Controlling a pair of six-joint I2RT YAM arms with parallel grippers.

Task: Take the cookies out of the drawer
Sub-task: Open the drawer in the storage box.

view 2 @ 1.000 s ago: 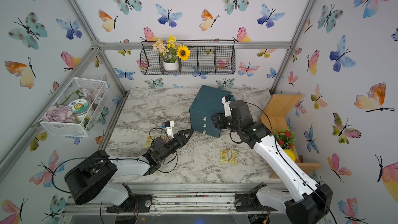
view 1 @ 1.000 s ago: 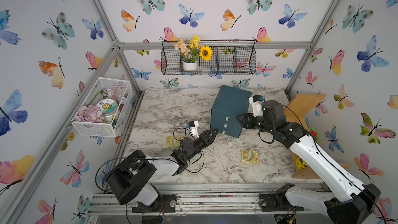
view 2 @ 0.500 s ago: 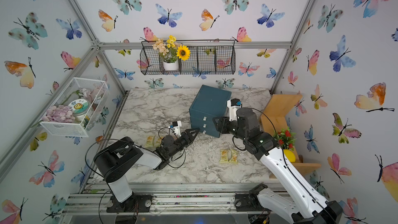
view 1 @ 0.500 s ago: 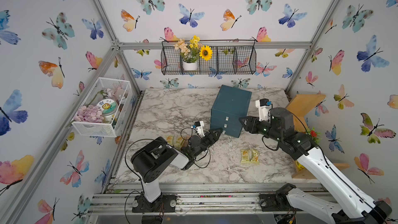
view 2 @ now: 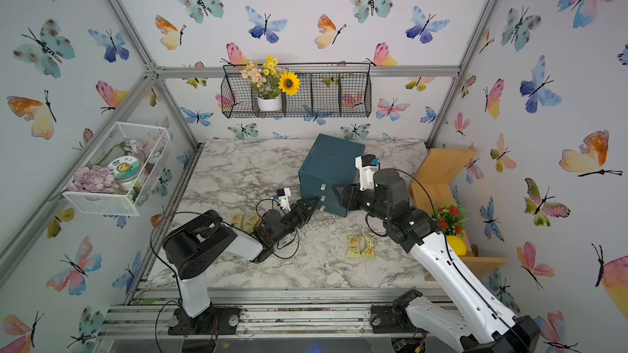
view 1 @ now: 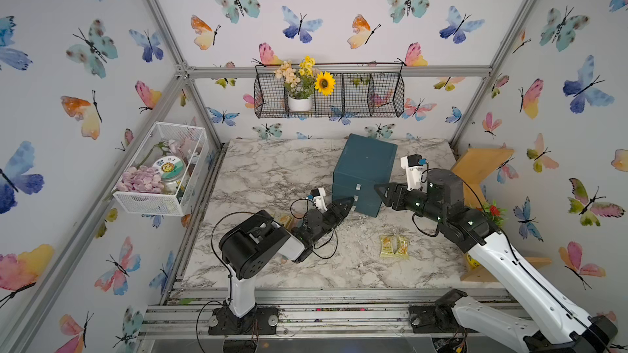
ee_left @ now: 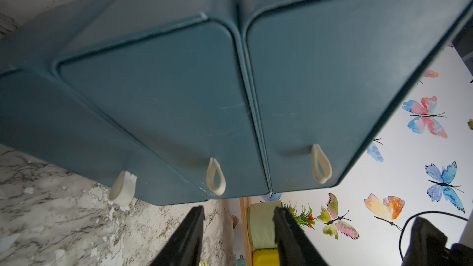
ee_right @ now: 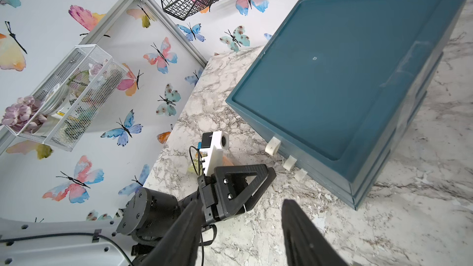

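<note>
Hovering by the pull tabs [ee_left: 216,176], all 3 drawers [ee_left: 163,103] look shut
left gripper [ee_left: 239,209] and right gripper [view 1: 379,189] both jaws apart, holding nothing; 2 yellow cookies [view 1: 393,246] lying on the marble table [view 1: 272,171] near the right arm.

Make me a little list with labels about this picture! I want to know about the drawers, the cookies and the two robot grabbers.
drawer box: dark teal, three drawers with white loop pulls, all look shut
left gripper: open, empty, aimed at the pulls, gripping none
right gripper: open, empty, beside the box's front corner
cookies out: two yellow packets flat on the marble table; other packets just behind the left gripper
cookies inside: hidden, cannot tell
</note>
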